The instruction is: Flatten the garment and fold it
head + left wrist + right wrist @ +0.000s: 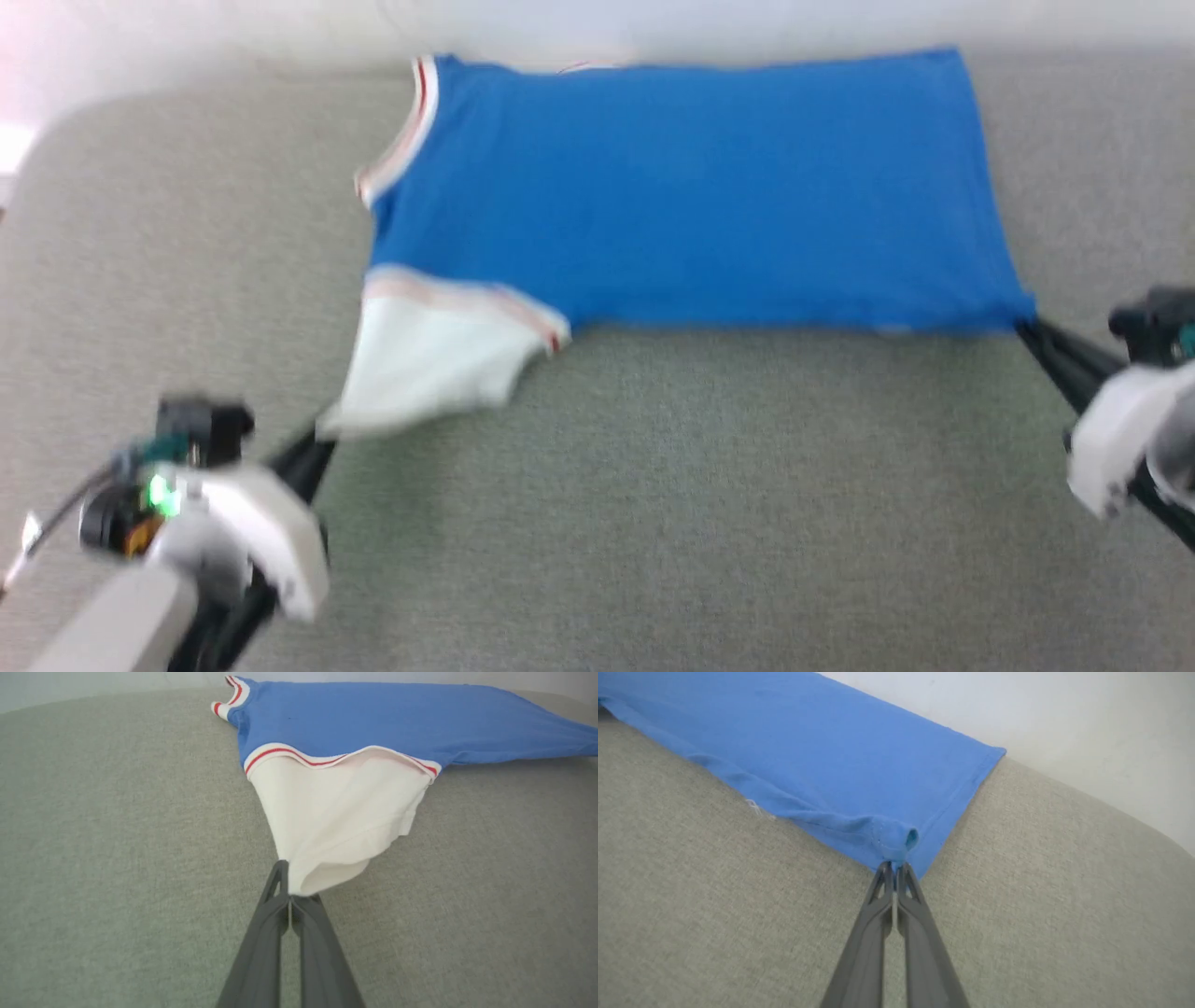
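On the grey woven surface (653, 523), the garment (691, 187) lies spread with its blue body mostly flat, running across the far side close to the pale wall (1087, 718). Its collar, trimmed in white with a thin red stripe, is at the robot's left end, and the straight hem is at the right end. A plain blue face is up. One white sleeve (429, 359) spreads from the near left edge of the body, bordered by a white band with a red stripe where it meets the blue.

The left gripper (290, 897) is closed, its two dark fingers pressed together on the tip of that sleeve. The sleeve narrows into a cone from the shoulder seam down to the pinch, and its cuff opening sags open just beside the fingertips.

The right gripper (895, 867) is closed as well, pinching the near right corner of the hem, where the blue cloth bunches into a small rolled fold at the fingertips. From that corner the near edge of the body runs off as a slightly rumpled, turned-over seam, while the hem runs straight to the far corner by the wall.

In the head view, which is blurred, the two grippers are well apart, one at each near end of the garment, with bare grey surface between them
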